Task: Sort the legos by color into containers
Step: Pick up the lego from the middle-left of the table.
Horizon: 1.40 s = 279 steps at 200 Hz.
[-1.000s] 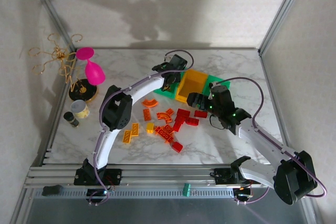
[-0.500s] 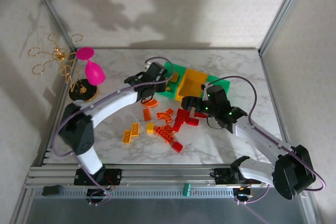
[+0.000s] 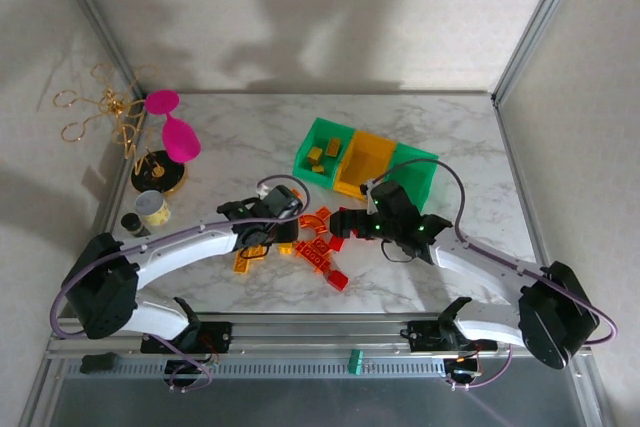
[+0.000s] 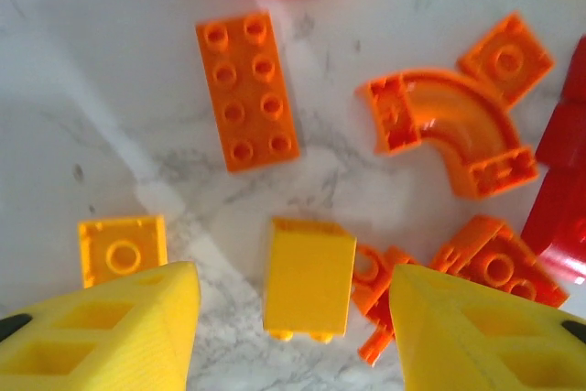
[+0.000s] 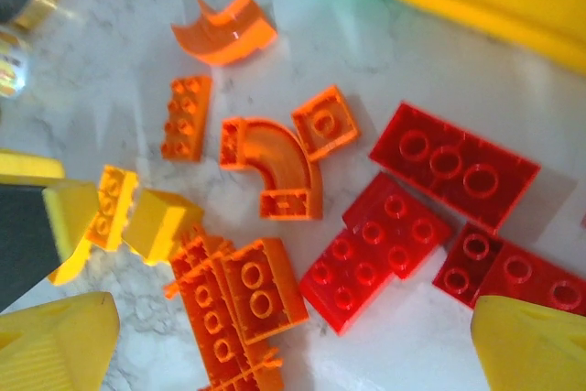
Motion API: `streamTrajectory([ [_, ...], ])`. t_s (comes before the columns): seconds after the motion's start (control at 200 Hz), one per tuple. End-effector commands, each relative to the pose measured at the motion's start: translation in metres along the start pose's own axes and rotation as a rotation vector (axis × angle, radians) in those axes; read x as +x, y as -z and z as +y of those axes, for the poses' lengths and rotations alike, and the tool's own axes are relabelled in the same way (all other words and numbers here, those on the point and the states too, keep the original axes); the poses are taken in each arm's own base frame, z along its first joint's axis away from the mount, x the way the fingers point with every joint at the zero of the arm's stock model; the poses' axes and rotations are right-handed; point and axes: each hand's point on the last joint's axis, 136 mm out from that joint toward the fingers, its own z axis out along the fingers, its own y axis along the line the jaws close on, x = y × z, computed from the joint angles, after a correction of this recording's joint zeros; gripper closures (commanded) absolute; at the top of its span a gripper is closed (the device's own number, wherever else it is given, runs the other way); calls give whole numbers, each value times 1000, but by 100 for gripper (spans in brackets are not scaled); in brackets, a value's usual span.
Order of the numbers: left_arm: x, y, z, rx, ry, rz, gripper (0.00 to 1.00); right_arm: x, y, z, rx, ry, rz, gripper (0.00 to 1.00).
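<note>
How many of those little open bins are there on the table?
3, joined in a row: the left green bin, holding yellow bricks; the yellow-orange bin in the middle; the right green bin. None seems hidden.

Loose yellow, orange, red legos (image 3: 315, 222) near green-orange-green containers (image 3: 368, 159), some yellow ones in leftmost bin.

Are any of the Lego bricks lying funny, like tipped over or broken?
Yes, several. Some lie upside down. The yellow brick in the pile is tipped over: its smooth side faces up and its studs poke out along one edge. The orange brick near it lies flat, studs up. Nothing looks broken.
</note>
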Motion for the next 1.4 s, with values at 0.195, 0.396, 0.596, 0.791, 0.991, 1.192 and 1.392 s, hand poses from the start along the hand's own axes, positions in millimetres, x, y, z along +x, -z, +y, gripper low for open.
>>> streamTrajectory([
  [0.195,20,-24,-12,3,0,64,43,8,-10,-8,15,-37,-1,1],
  [0.396,14,-35,1,-84,-14,24,45,5,-7,-9,24,-31,-13,1],
  [0.596,21,-48,-1,-83,-17,50,52,2,-5,-7,29,-22,-19,1],
  [0.791,24,-49,2,-95,-30,55,57,-1,-4,-6,27,-24,-25,1],
  [0.991,13,-35,4,-100,-26,15,62,-6,-2,-5,36,-16,-36,1],
  [1.192,-10,-9,0,-83,-19,-52,62,-23,10,-3,17,-16,-81,1],
  [1.392,-29,-1,-6,-78,-20,-95,63,-40,18,-13,26,-38,-127,1],
])
